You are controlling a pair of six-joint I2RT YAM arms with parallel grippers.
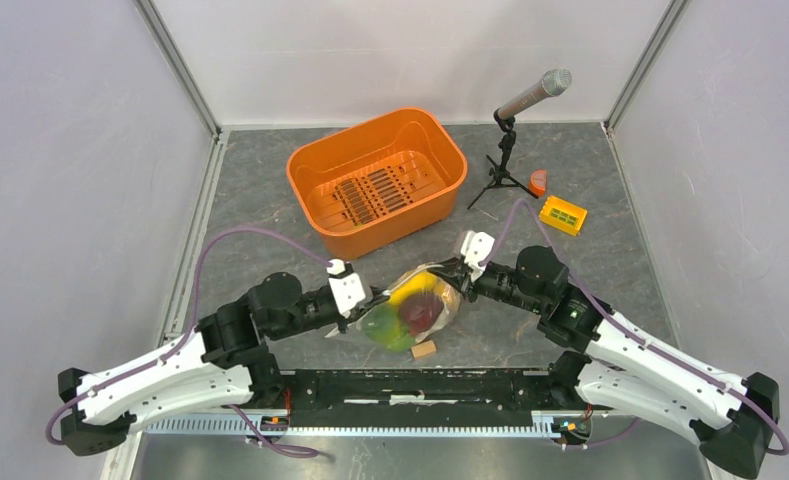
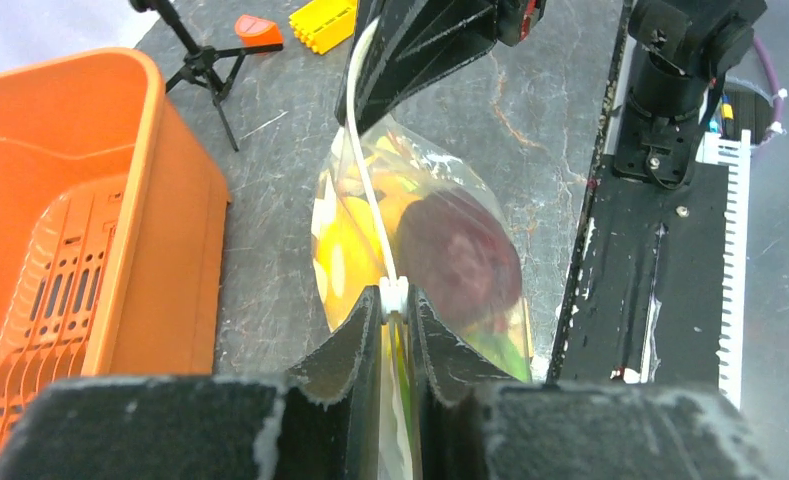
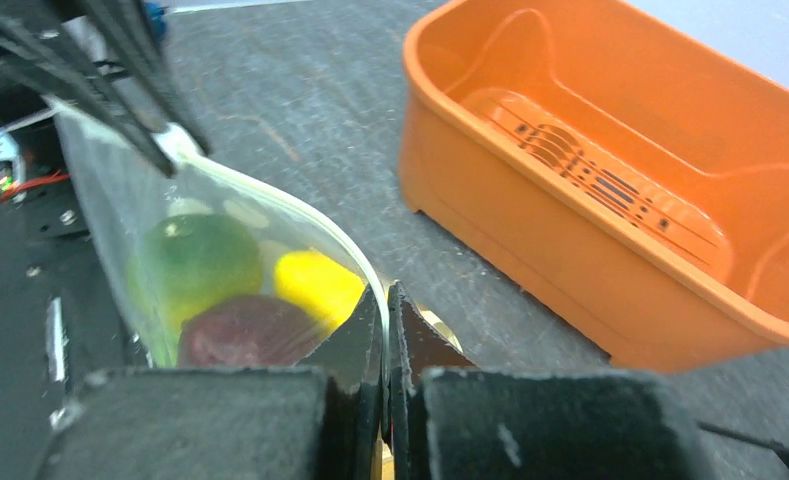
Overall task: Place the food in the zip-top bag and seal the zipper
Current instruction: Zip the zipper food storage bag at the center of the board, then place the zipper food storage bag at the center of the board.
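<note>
The zip-top bag (image 1: 417, 306) hangs between my two grippers, just above the table in front of the arm bases. Inside it are a dark red piece (image 2: 460, 255), a yellow piece (image 3: 315, 285) and a smooth green piece (image 3: 195, 262). My left gripper (image 1: 375, 300) is shut on the zipper (image 2: 370, 190) at the bag's left end, its tips at a small white tab (image 2: 395, 296). My right gripper (image 1: 460, 272) is shut on the bag's mouth edge at the right end (image 3: 386, 292). The white strip runs taut and curved between the two grippers.
An orange basket (image 1: 375, 180) stands behind the bag. A microphone on a small tripod (image 1: 508, 150), an orange-red piece (image 1: 538, 182) and a yellow block (image 1: 562, 215) are at the back right. A small tan wooden cube (image 1: 424, 350) lies just in front of the bag.
</note>
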